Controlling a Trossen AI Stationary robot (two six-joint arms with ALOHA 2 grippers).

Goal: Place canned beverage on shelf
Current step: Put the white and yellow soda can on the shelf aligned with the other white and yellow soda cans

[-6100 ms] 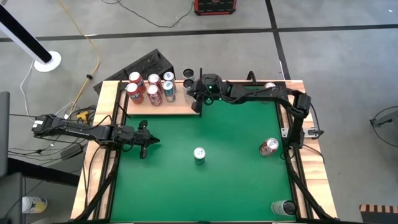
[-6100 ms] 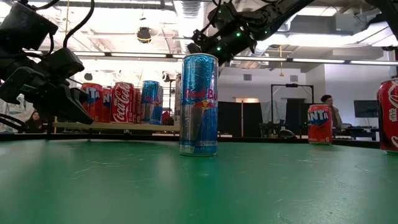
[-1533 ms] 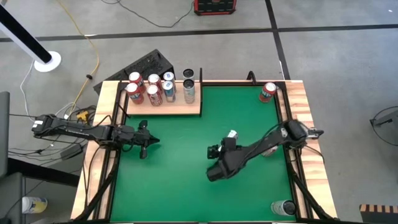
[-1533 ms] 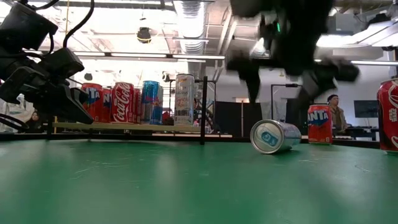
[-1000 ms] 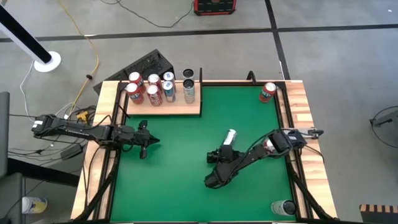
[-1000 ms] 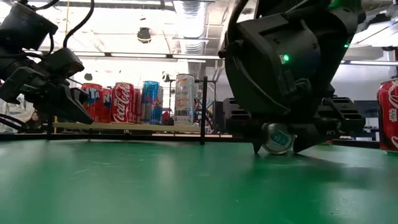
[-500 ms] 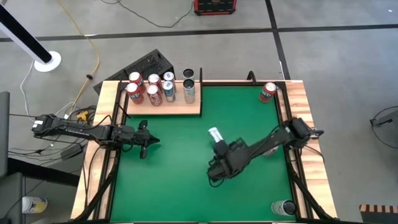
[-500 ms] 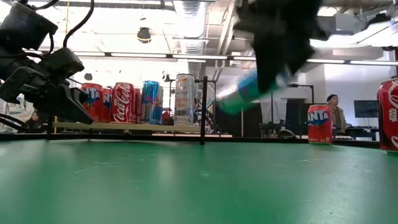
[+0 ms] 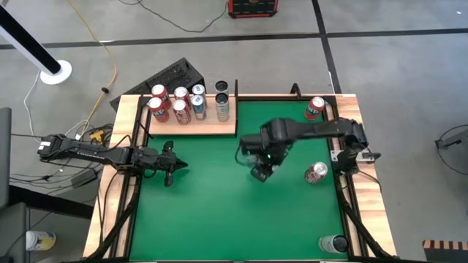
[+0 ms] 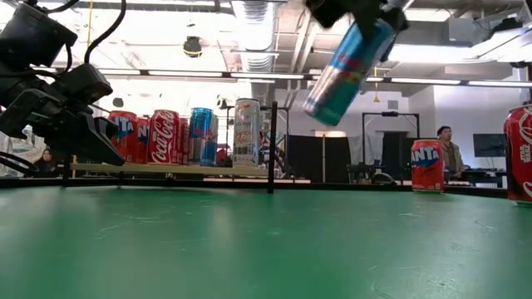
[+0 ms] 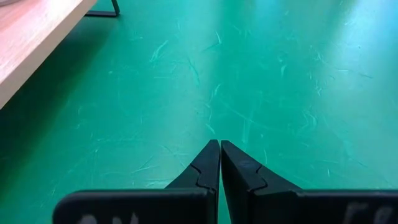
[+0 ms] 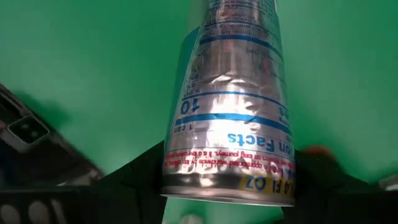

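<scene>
A slim blue-and-silver beverage can [image 10: 347, 71] hangs tilted high above the green table, with my right gripper [image 9: 262, 169] shut on it over the table's middle. The right wrist view looks down along the can [image 12: 227, 93]. The pale-wood shelf [image 9: 208, 126] stands at the table's far left and carries several upright cans [image 9: 179, 106] on their bases. It also shows in the low view as the shelf [image 10: 166, 169]. My left gripper [image 9: 175, 164], [image 11: 219, 144] waits shut, low over the table's left side, touching nothing. My right gripper pinches the can's upper end [image 12: 186, 177] between its two fingers [image 12: 140, 183], one on each side of the round wall. The fingers come from above, pointing down. The can hangs below them, tilted, its lower end [image 10: 320, 108] well clear of the table.
A red can [image 9: 315, 108] stands at the far right corner and another red can [image 9: 316, 172] stands near the right edge. A further can [image 9: 333, 243] is at the near right. A thin black post [image 10: 273, 145] rises at the shelf's right end. Bare green felt [image 9: 212, 212] fills the near half.
My right gripper has taken hold of the can that lay on its side on the table, then risen and gone toward the far edge while rolling its wrist. The can has been lifted clear and now hangs tilted below the fingers.
</scene>
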